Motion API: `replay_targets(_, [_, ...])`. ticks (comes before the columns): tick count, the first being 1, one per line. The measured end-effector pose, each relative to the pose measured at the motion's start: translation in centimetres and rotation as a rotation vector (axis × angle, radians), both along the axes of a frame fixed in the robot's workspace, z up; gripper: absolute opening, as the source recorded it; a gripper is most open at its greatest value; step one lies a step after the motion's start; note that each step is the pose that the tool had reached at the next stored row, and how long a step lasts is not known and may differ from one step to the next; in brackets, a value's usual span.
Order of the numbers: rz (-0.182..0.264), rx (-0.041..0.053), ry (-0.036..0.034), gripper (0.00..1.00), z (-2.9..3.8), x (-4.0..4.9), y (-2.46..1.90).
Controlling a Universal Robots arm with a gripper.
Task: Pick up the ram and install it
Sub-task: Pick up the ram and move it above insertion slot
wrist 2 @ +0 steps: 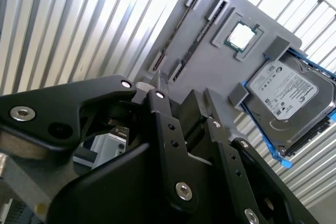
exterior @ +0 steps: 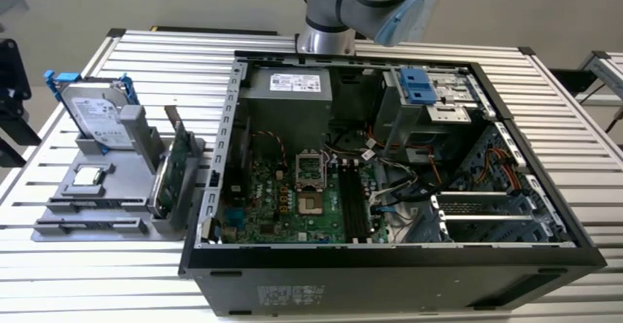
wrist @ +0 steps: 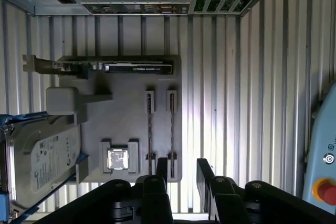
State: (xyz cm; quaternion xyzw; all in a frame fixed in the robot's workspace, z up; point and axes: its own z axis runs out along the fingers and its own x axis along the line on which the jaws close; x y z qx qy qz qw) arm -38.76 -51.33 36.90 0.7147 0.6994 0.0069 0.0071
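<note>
Jaws apart near ram (wrist: 171,129), first wrist view

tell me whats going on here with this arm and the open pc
The robot arm's gripper is open and empty, poised over a gray holder that sits beside the open PC case. The ram stands on edge in the holder's slots, untouched. The holder also carries a hard drive, a processor chip and a graphics card. In the exterior view the motherboard's ram slots look empty, so nothing is installed yet.
</note>
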Motion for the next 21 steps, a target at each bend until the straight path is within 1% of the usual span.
replay_targets(21, [0.0,0.0,0.0,1.0,-0.93,0.0,0.0])
